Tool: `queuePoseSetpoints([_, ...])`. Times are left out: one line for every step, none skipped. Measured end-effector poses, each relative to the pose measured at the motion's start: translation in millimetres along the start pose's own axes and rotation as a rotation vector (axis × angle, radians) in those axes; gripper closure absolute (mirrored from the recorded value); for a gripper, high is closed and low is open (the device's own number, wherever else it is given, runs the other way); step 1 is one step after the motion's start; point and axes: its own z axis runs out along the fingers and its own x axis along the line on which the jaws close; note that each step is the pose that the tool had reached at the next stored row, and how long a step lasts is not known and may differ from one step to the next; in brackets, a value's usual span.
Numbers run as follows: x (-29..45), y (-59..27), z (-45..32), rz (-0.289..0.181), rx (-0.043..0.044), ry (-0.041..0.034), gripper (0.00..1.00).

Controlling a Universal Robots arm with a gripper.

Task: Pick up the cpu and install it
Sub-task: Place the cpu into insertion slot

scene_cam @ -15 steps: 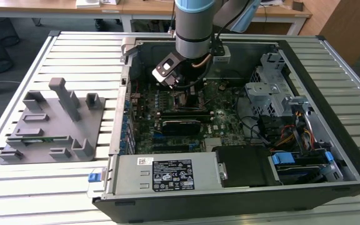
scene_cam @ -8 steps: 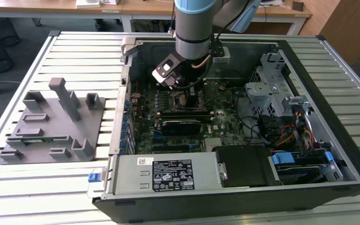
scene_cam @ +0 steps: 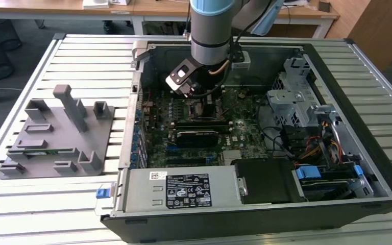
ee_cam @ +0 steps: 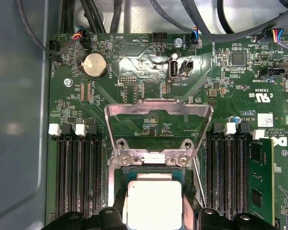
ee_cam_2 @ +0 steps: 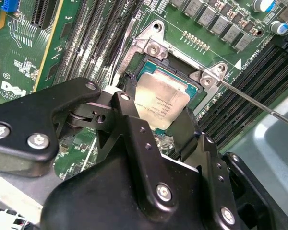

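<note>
Tool pinches the cpu by opposite edges at the socket; it seems light, stiff, slick and easily damaged.

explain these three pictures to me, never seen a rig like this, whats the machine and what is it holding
The exterior view looks down on a robot arm reaching into an open computer case, which lies on a slatted metal table. A grey holder block sits at the exterior view's left. The other two pictures come from cameras riding at the arm's wrist, looking at the green motherboard. In both wrist views the black gripper is shut on the cpu, a silver square chip, at the open socket, whose metal cover is flipped up. Whether the chip is fully seated I cannot tell.
</note>
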Motion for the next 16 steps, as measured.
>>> queuePoseSetpoints([0.1,0.1,0.3,0.000,-0.0003,0.0002,0.46])
queuePoseSetpoints([0.4,0.3,1.2,0.000,-0.0017,0.0017,0.45])
queuePoseSetpoints([0.4,0.3,1.5,0.000,-0.0016,0.0012,0.45])
queuePoseSetpoints([0.2,0.2,1.3,0.000,-0.0009,0.0002,0.39])
queuePoseSetpoints([0.0,0.1,0.9,0.000,-0.0002,-0.0009,0.39])
queuePoseSetpoints([0.0,0.0,1.0,0.000,-0.0003,-0.0008,0.39])
queuePoseSetpoints([0.0,0.0,1.0,0.000,-0.0003,-0.0008,0.39])
queuePoseSetpoints([0.0,0.0,0.9,0.000,-0.0003,-0.0009,0.39])
queuePoseSetpoints([0.0,0.0,0.6,0.000,-0.0001,-0.0011,0.39])
queuePoseSetpoints([0.0,0.0,-0.4,0.000,-0.0002,-0.0010,0.39])
queuePoseSetpoints([0.1,0.1,-1.8,0.000,-0.0003,-0.0009,0.39])
queuePoseSetpoints([0.1,0.1,-2.6,0.000,-0.0002,-0.0009,0.39])
queuePoseSetpoints([0.1,0.2,-2.6,0.000,-0.0003,-0.0007,0.39])
queuePoseSetpoints([0.1,0.2,-2.6,0.000,-0.0003,-0.0007,0.39])
queuePoseSetpoints([0.1,0.3,-2.6,0.000,-0.0002,-0.0006,0.39])
queuePoseSetpoints([0.2,1.3,-2.6,0.000,0.0007,-0.0005,0.39])
